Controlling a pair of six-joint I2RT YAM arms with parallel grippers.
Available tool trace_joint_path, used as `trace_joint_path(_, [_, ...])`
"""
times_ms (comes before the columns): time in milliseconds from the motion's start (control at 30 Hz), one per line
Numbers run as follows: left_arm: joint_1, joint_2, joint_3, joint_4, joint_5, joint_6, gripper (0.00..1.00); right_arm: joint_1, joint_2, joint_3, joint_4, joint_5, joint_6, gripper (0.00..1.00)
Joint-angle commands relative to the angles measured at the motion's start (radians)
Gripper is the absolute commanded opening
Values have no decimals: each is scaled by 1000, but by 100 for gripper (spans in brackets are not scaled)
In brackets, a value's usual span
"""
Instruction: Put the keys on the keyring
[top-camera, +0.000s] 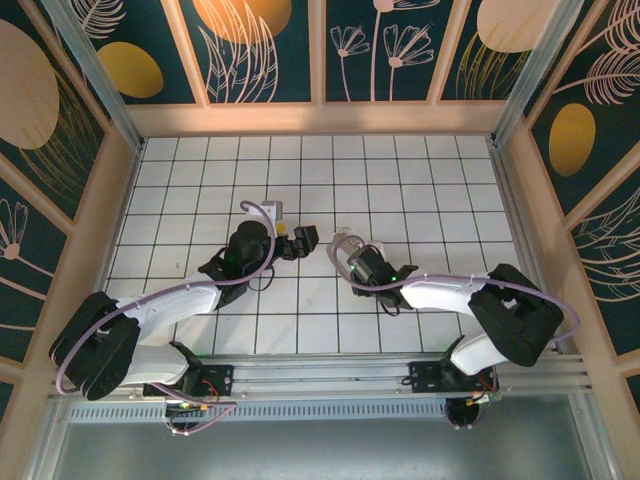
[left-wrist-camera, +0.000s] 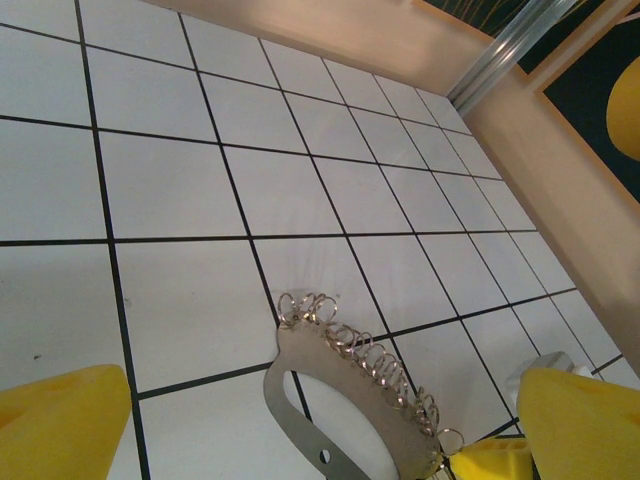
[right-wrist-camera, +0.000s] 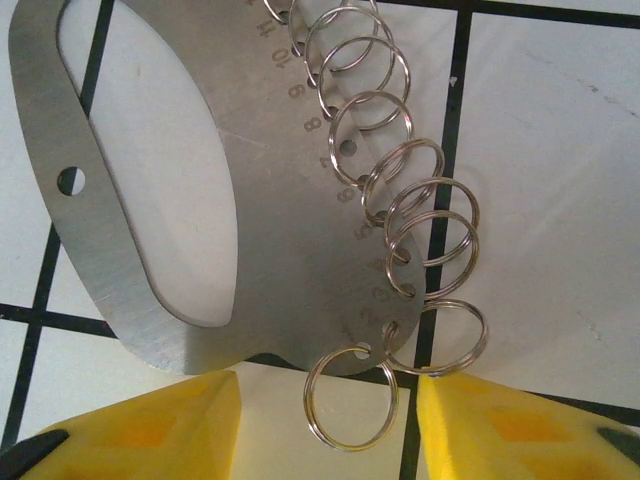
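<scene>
The keyring is a flat steel plate (right-wrist-camera: 250, 190) with a long slot and several small split rings (right-wrist-camera: 425, 240) strung along its curved, numbered edge. In the left wrist view the plate (left-wrist-camera: 300, 385) runs between my yellow fingers (left-wrist-camera: 60, 425), and the rings (left-wrist-camera: 375, 365) catch the light. My left gripper (left-wrist-camera: 320, 425) is open, and I cannot tell whether the plate rests on the tiles. My right gripper (right-wrist-camera: 330, 425) is open just short of the plate's end, where the last ring (right-wrist-camera: 350, 400) hangs between its fingers (right-wrist-camera: 520, 435), untouched. The blue-headed keys are out of view.
Both grippers, left (top-camera: 300, 243) and right (top-camera: 342, 255), are apart over the middle of the white tiled floor (top-camera: 400, 180). Wooden walls (top-camera: 320, 118) and aluminium posts (top-camera: 515, 100) close the cell in. Purple cables (top-camera: 250, 280) loop along both arms.
</scene>
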Motion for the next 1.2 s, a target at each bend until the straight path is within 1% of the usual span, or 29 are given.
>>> trace_joint_path(0, [-7,9,14,14,12,18,99,12,22,29,-37,47,-21,48])
trace_joint_path(100, [-7,9,14,14,13,18,98,17,38,37,-42,67,-23,44])
trace_joint_path(233, [-6,6,14,13,13,19,99,21,56,47,-54,100,-17,43])
trace_joint_path(367, [-7,7,13,13,13,20,99,21,64,51,-59,107,-16,43])
trace_joint_path(467, [-7,8,11,13,13,20,99,21,68,55,-70,117,-16,36])
trace_joint_path(700, [-6,7,13,12,17,23,99,21,47,51,-89,128,-10,31])
trace_joint_path(833, [-7,10,13,14,18,23,99,21,38,47,-94,130,-6,26])
trace_joint_path(1167, [-7,20,13,22,30,23,99,21,32,53,-98,136,-7,17])
